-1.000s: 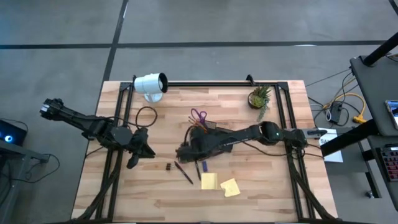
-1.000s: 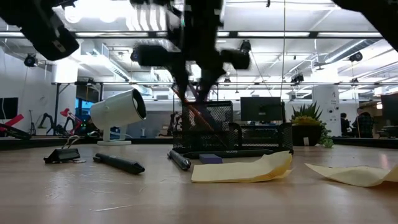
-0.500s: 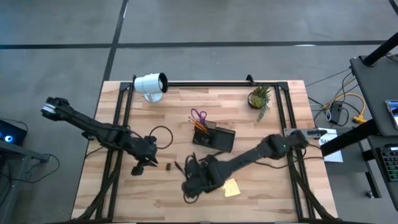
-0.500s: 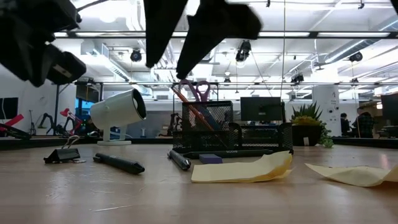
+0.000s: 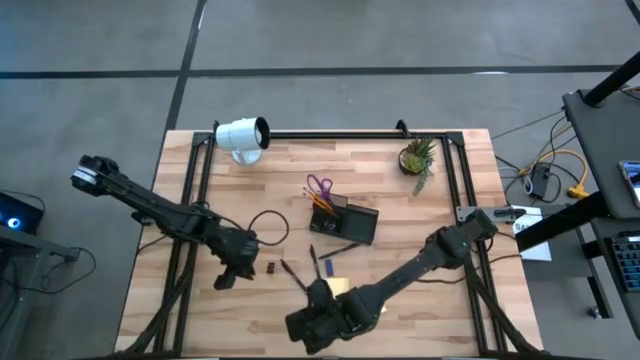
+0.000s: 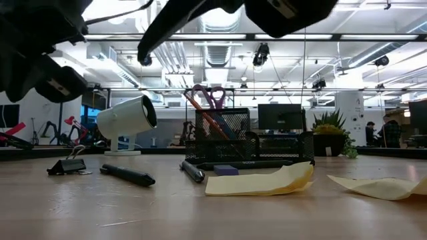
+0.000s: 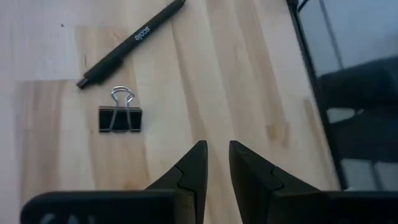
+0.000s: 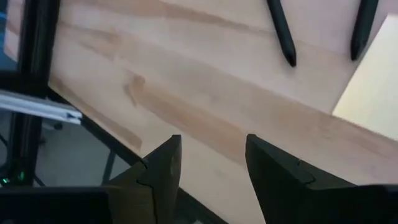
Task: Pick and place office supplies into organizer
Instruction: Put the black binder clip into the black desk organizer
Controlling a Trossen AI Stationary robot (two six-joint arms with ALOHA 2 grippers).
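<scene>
One marking could be read: in the left wrist view a dark pen [image 7: 132, 42] lying on the wooden table [image 7: 236, 81] carried a short word in pale lower-case letters along its barrel, which looked like "scale", though the letters were too small to be sure of. No other text, number, brand or sign was legible in any view; the screens in the room beyond the table were too far off for anything on them to be made out.
</scene>
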